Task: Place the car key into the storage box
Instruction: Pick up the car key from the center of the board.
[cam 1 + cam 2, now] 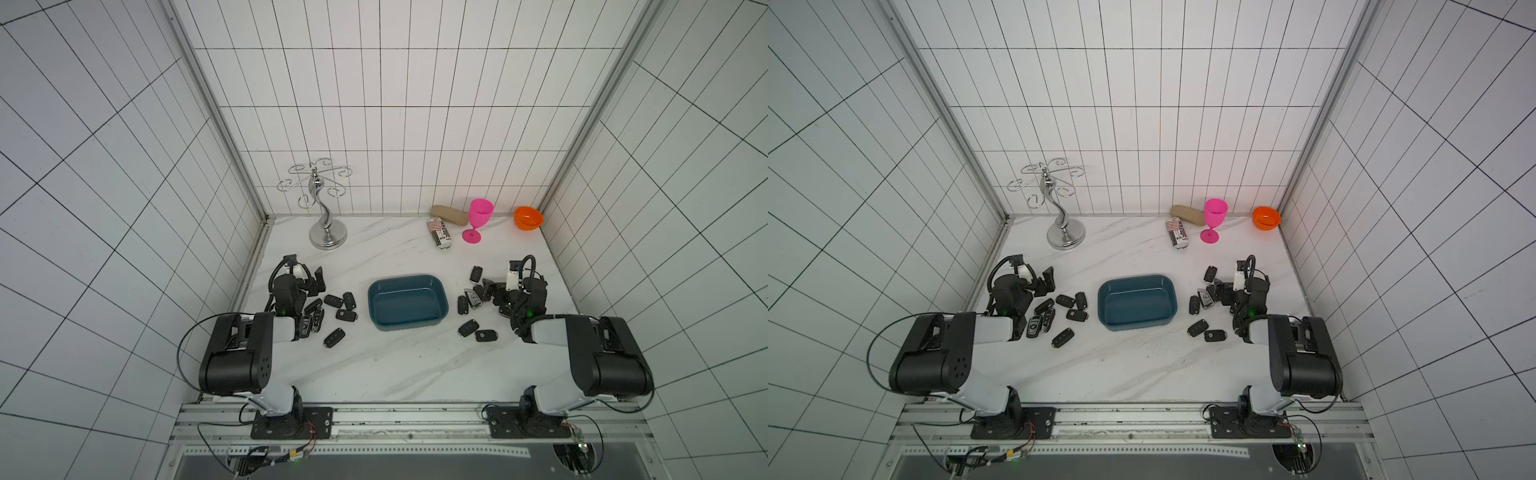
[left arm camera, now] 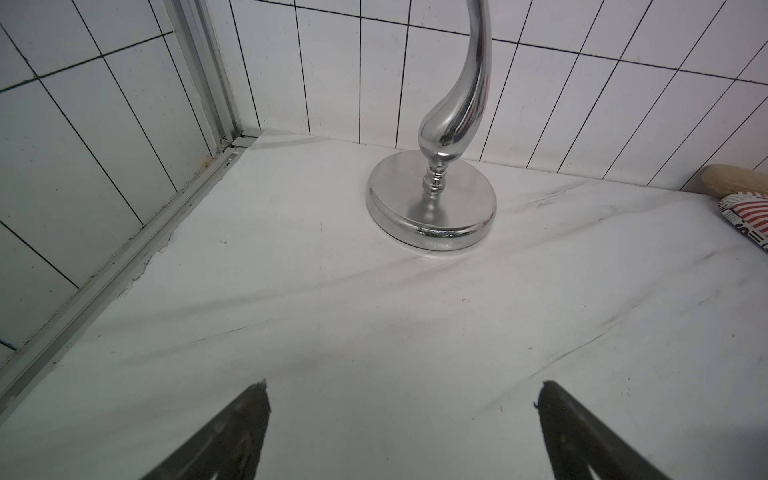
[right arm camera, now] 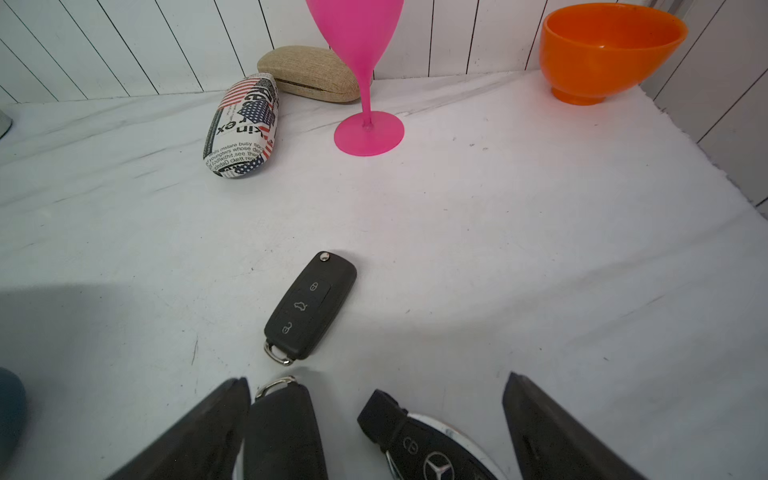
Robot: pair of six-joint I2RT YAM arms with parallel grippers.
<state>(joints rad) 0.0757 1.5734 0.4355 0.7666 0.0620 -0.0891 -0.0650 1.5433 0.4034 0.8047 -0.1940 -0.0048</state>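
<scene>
Between the spread jaws of the right claw (image 3: 377,380) lie two car keys (image 3: 282,428) (image 3: 419,451).

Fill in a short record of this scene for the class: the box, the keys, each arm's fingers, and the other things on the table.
Storage box: teal, mid-table, empty
Keys left of box: several, black, on the table
Keys right of box: several, on the table
Left fingers: open, holding nothing, facing the silver stand
Right fingers: open, Mercedes key seen between them, nothing gripped
Back edge: printed case, beige case, pink goblet, orange bowl
</scene>
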